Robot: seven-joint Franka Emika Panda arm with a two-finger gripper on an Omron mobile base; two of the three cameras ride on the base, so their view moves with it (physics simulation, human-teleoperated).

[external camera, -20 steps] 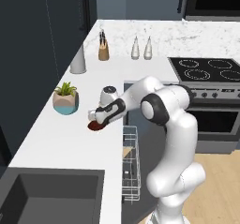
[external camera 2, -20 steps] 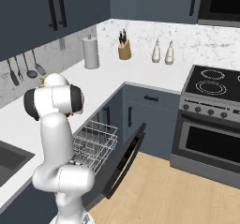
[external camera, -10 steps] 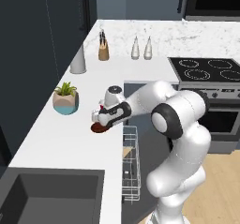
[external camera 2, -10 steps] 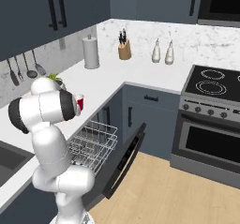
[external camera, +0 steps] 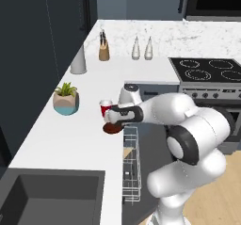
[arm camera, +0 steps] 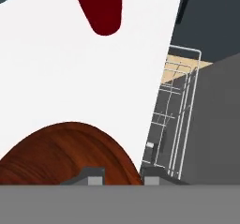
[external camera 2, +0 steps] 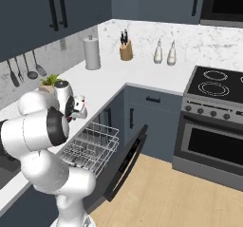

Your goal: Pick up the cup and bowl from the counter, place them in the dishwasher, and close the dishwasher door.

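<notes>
Gripper point(external camera: 113, 117) low over bowl point(external camera: 113, 128) at worktop point(external camera: 70, 130) front edge, above dishwasher rack point(external camera: 131, 165). Tips point(arm camera: 96, 175) sit just apart astride bowl rim in hand view; can't tell if clamped. Cup point(external camera: 106, 108) upright just behind bowl, nr gripper. Door point(external camera 2: 127, 160) part open, rack pulled out. Plant pot point(external camera: 66, 99) twd worktop back edge.

Cup point(external camera: 106, 108) on counter point(external camera: 61, 134), just behind bowl point(external camera: 113, 127) at counter's front edge | plant pot point(external camera: 66, 99) left of cup, apart | dishwasher rack point(external camera: 132, 165) pulled out below bowl, over open dishwasher door point(external camera 2: 126, 162) | knife block point(external camera: 103, 51), two bottles point(external camera: 142, 49) at back wall | stove point(external camera: 207, 71) right.
</notes>
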